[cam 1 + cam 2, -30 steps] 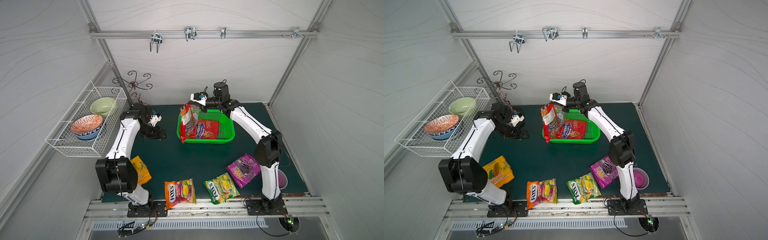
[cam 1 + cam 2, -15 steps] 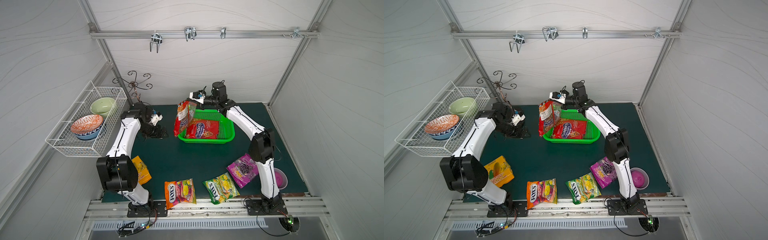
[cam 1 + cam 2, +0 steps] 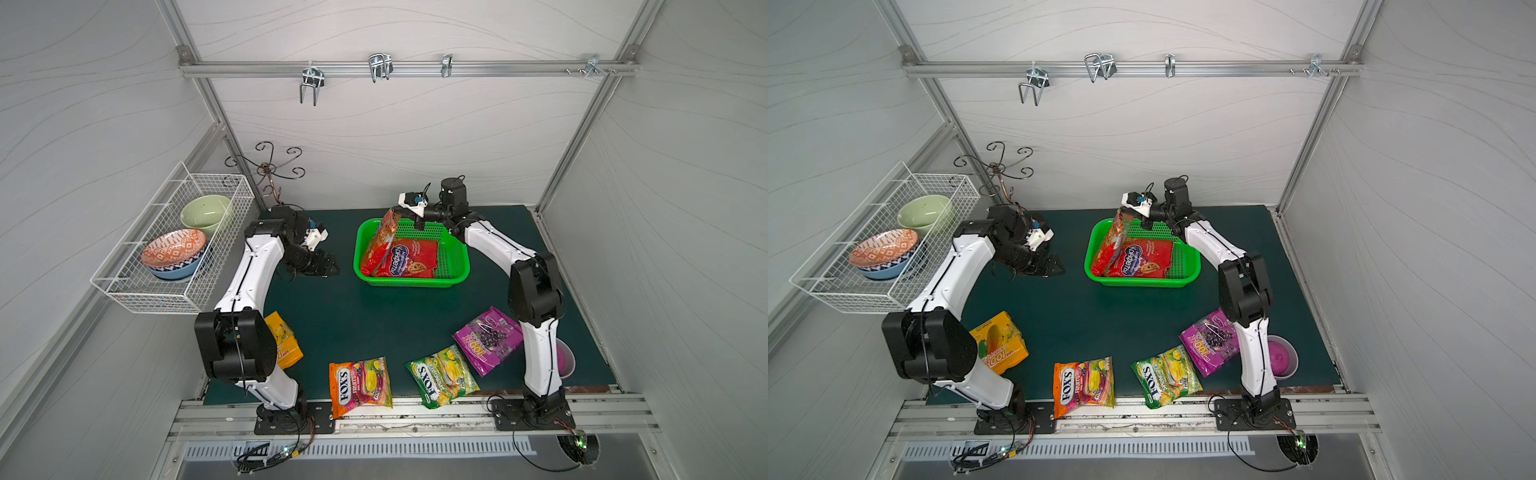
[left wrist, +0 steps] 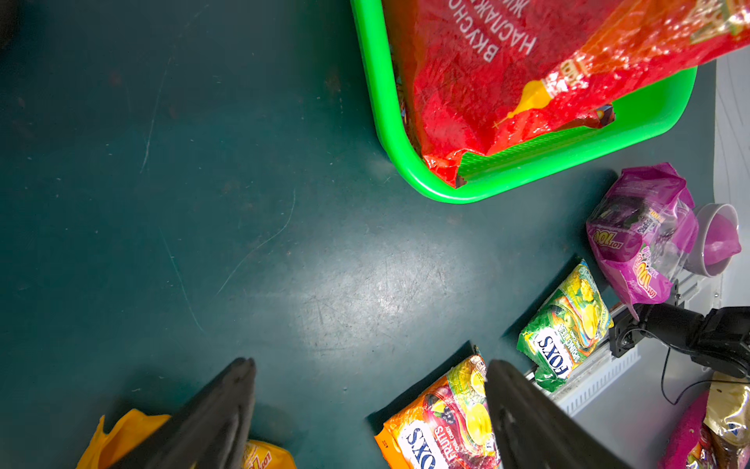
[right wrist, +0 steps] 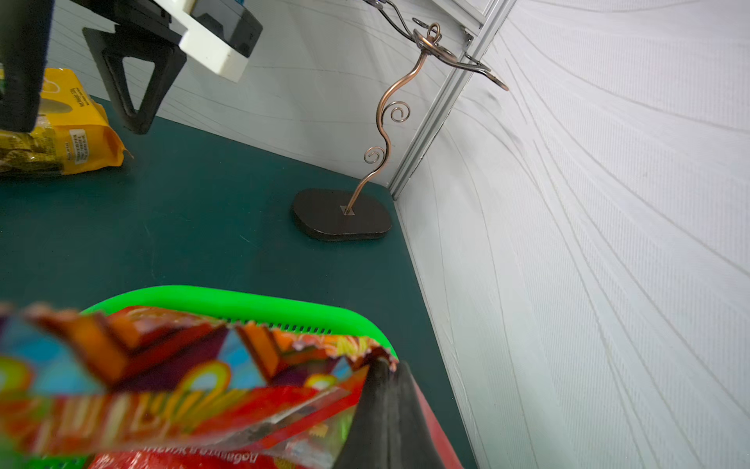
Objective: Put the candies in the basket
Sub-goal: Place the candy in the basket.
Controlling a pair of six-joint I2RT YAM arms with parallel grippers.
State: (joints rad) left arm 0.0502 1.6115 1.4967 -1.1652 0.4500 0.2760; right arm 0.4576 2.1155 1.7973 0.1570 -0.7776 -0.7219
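Your right gripper (image 3: 400,212) is clamped shut on the top seal of a large glossy red-and-orange candy bag (image 3: 383,243). The right wrist view shows it pinching only one corner of that crinkled edge. The bag hangs tilted over the bright green perforated plastic basket (image 3: 411,283). Its lower end is down inside, against the basket wall nearest your left arm, and it overlaps a second large red bag (image 3: 415,257) lying flat on the basket floor. Your left gripper (image 3: 326,266) hovers just beside the basket, jaws spread wide with nothing between them.

Four bags lie outside the basket, well apart from it on the side toward the arm bases:
- a yellow-orange bag (image 3: 284,345)
- an orange FOX'S bag (image 3: 359,384)
- a green FOX'S bag (image 3: 442,376)
- a purple grape bag (image 3: 486,338)

I judge the task about a third done.

- **Releasing too early:** much of the held bag stands above the rim and leans toward the wall, so it could topple outward over the basket's edge. Lay it toward the basket's middle before you let go.
- **The grip:** a corner pinch on slick film may slip, or let the bag swing.
- **The basket:** it looks light, so pressing the bag against its wall could slide it.
- **Drawing the right arm back:** the purple grape bag looks close enough to the arm to be brushed toward the small purple-lined bowl (image 3: 564,362).
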